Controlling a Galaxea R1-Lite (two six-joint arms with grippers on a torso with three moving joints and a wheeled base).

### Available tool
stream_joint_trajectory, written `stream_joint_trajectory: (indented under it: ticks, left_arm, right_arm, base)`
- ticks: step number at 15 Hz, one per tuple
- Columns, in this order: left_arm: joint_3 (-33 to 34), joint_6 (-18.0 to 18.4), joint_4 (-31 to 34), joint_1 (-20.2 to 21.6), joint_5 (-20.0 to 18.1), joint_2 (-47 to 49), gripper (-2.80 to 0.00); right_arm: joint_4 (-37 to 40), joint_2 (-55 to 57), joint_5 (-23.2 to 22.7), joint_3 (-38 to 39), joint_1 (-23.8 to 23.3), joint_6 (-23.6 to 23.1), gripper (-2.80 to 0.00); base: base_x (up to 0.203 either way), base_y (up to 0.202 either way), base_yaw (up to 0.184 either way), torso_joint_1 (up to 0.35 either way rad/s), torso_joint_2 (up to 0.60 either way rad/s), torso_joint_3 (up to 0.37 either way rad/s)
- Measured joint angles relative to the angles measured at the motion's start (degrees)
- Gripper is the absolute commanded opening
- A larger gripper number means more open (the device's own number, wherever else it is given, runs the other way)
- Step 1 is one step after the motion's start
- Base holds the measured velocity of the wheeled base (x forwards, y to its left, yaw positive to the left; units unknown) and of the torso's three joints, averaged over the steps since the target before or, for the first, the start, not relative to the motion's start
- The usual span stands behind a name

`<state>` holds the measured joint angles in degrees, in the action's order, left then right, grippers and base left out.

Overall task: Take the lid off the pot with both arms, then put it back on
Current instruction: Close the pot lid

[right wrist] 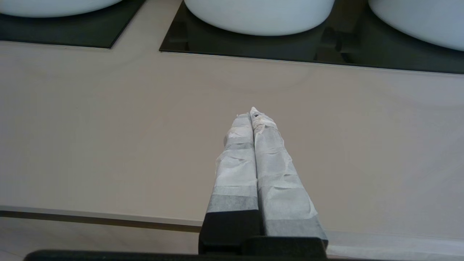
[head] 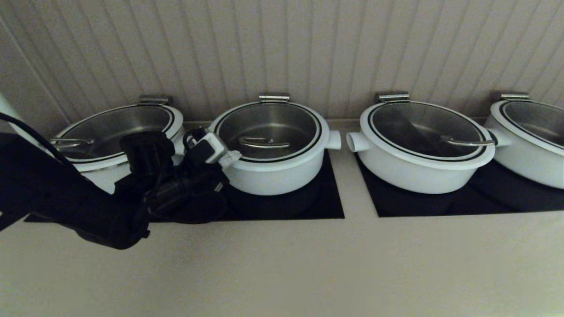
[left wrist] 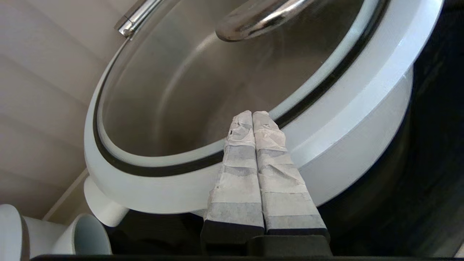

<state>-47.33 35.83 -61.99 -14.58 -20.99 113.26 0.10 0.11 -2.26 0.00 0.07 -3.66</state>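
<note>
The small deep white pot (head: 282,176) stands second from the left on a black hob. Its glass lid (head: 269,123) sits on it, with the arched steel handle (head: 263,142) at its centre. My left gripper (head: 232,157) is shut and empty at the pot's left rim. In the left wrist view its taped fingertips (left wrist: 252,114) lie over the lid's white rim (left wrist: 311,83), short of the handle (left wrist: 261,18); I cannot tell if they touch. My right gripper (right wrist: 252,112) is shut and empty above the beige counter (right wrist: 108,127), out of the head view.
Wider white pots with glass lids stand at the left (head: 110,132), at the right (head: 423,145) and at the far right (head: 528,136). Two black hob plates (head: 326,198) (head: 484,198) lie under them. A ribbed wall runs close behind. The beige counter (head: 308,264) stretches in front.
</note>
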Motion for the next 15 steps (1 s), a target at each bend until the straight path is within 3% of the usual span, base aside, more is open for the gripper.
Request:
stream_joint_trajectory:
  ticks: [15]
  left_arm:
    - [3.9, 0.0, -0.1, 0.0, 0.0, -1.7, -2.80]
  right_arm:
    - [0.0, 0.0, 0.0, 0.0, 0.0, 0.0, -2.80]
  base:
    - [0.000, 0.000, 0.000, 0.000, 0.00, 0.000]
